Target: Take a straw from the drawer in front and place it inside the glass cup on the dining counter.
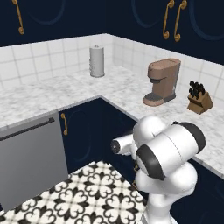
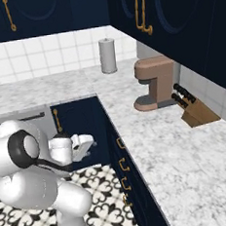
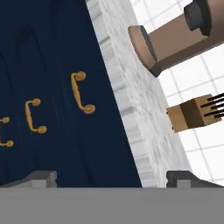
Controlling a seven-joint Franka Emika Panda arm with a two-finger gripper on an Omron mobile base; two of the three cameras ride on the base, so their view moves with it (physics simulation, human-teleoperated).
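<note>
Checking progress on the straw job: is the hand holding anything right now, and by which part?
Nothing is held. The hand is open and bare between its fingers, facing the closed drawer fronts.

The navy-blue drawer (image 3: pixel 83 94) sits shut beneath the marbled worktop edge, its curved brass handle facing outward.

light: even, bright, no clear source | shadows: faint | glare: none | focus: sharp throughout | upper cabinets (image 1: pixel 65 17): very dark
</note>
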